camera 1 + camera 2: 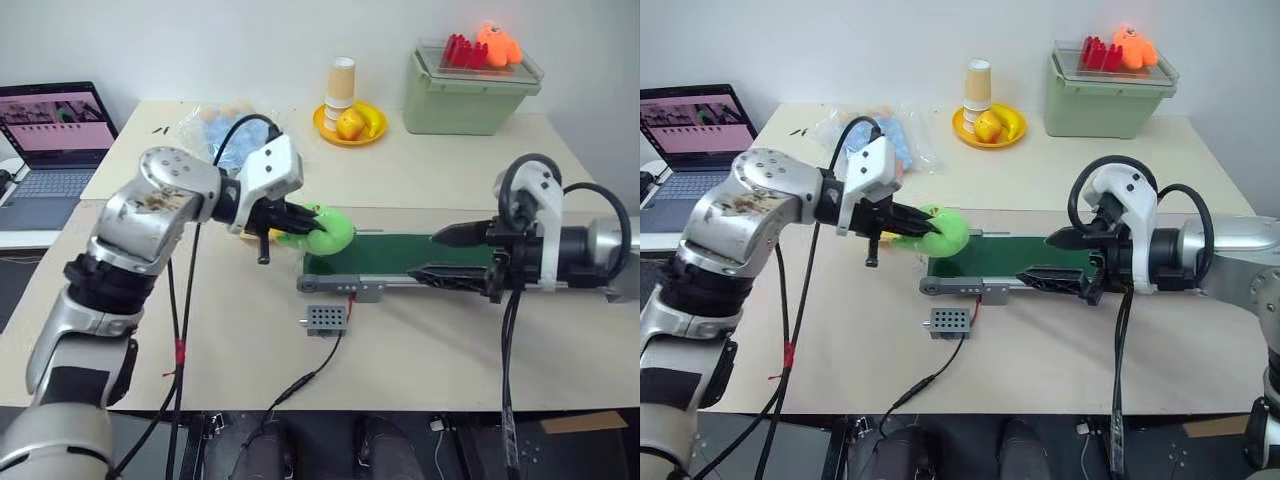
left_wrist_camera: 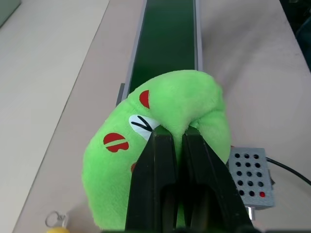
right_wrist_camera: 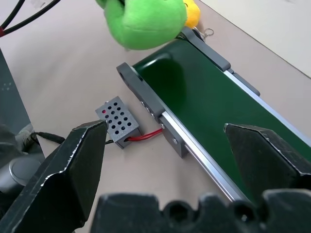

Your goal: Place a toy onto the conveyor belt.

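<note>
A bright green plush toy (image 1: 330, 232) with red marks hangs just above the left end of the conveyor belt (image 1: 400, 255), a dark green strip in a low grey frame. My left gripper (image 1: 312, 224) is shut on the toy (image 2: 160, 121), its black fingers (image 2: 160, 170) pinching a fold of the plush. Over the belt's right part my right gripper (image 1: 438, 255) stands open, with nothing between its fingers (image 3: 77, 170). From there the toy (image 3: 143, 22) hovers over the belt's far end (image 3: 194, 92).
A small grey perforated box (image 1: 325, 320) with a red wire lies in front of the belt. A yellow thing (image 3: 193, 14) lies behind the toy. At the back stand a fruit plate (image 1: 350, 122), paper cups, a green bin (image 1: 468, 92) and a plastic bag (image 1: 225, 130); a laptop (image 1: 50, 140) sits left.
</note>
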`<state>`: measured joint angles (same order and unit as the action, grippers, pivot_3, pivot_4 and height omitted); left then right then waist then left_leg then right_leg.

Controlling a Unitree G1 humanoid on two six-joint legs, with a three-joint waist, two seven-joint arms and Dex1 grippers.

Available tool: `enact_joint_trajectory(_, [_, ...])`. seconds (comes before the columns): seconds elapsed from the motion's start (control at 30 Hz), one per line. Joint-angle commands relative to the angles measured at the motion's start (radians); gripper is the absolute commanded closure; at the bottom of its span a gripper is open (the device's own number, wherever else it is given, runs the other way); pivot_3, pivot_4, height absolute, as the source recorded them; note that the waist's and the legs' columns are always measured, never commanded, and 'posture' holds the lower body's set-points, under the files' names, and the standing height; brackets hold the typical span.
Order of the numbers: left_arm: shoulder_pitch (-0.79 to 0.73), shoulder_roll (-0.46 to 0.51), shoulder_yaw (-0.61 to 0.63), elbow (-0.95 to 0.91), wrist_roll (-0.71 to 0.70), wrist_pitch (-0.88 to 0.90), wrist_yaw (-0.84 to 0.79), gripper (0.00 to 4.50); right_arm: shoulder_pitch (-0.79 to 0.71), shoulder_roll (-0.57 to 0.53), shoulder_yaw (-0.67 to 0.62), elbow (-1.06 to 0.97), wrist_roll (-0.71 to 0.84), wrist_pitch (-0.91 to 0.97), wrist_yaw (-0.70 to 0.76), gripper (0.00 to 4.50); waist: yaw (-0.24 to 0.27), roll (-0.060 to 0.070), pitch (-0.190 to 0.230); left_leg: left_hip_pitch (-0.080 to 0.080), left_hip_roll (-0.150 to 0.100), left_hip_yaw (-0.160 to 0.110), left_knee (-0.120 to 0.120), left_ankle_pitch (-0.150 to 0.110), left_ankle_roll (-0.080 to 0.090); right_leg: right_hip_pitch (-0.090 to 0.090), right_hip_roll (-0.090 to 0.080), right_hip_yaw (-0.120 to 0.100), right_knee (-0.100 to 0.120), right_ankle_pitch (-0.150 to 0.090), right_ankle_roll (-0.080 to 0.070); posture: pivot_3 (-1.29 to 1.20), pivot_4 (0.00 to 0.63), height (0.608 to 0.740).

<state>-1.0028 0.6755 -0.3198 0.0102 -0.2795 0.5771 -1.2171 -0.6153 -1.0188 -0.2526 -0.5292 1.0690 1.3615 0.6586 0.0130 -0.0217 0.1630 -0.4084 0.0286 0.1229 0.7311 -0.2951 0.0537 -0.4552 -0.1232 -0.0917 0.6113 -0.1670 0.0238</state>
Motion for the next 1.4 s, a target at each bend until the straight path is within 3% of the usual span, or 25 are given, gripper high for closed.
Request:
enact_joint_trajectory(0.03, [-0.042,-0.041,-0.021,0.073,0.068,-0.123,-0.001,4.46,-0.001,-0.003,-0.074,-0.037,0.063,0.020,-0.052,0.00,0.000,0.000,0.000,0.000,0.000,0.000,0.000,0.000,0.000,0.000,0.000,0.000,0.000,0.000,0.000,0.00,0.150,0.734])
enact_joint_trajectory(0.4, [-0.052,-0.163,-0.026,0.230,0.138,-0.262,-0.023,4.46,0.014,-0.039,-0.130,-0.050,0.192,0.037,-0.182,0.00,0.001,0.000,0.000,-0.001,0.001,-0.001,0.000,-0.001,0.002,0.000,0.000,0.000,0.000,0.000,0.000,0.00,0.150,0.734])
enact_joint_trajectory(0.57, [-0.038,-0.181,-0.022,0.226,0.125,-0.242,-0.055,2.87,0.017,-0.061,-0.129,-0.039,0.237,0.026,-0.227,0.00,0.000,0.000,0.000,-0.001,0.001,-0.001,0.000,-0.001,0.002,0.000,0.000,0.000,0.000,0.000,0.000,0.00,0.150,0.734])
enact_joint_trajectory(0.8, [-0.051,-0.168,0.006,0.225,0.118,-0.221,-0.066,0.06,0.018,-0.078,-0.110,-0.025,0.268,0.003,-0.257,0.00,0.000,0.000,0.000,-0.001,0.002,-0.001,0.000,-0.001,0.003,0.000,-0.001,0.000,0.000,0.000,0.000,0.00,0.150,0.734])
enact_joint_trajectory(1.07, [-0.122,-0.170,0.110,0.215,0.076,-0.101,0.000,0.06,0.001,-0.077,-0.075,-0.008,0.259,-0.021,-0.248,0.00,0.000,0.000,0.000,-0.002,0.002,-0.001,0.001,-0.002,0.003,0.000,-0.001,0.000,0.000,0.000,0.000,0.00,0.150,0.734])
enact_joint_trajectory(1.4, [-0.065,-0.001,0.176,0.239,0.141,0.001,0.107,0.06,-0.047,-0.102,-0.014,0.010,0.201,-0.073,-0.138,0.00,-0.003,0.000,0.000,-0.001,0.002,-0.001,0.001,-0.001,0.002,0.000,0.000,0.000,0.000,0.000,0.000,0.00,0.150,0.734])
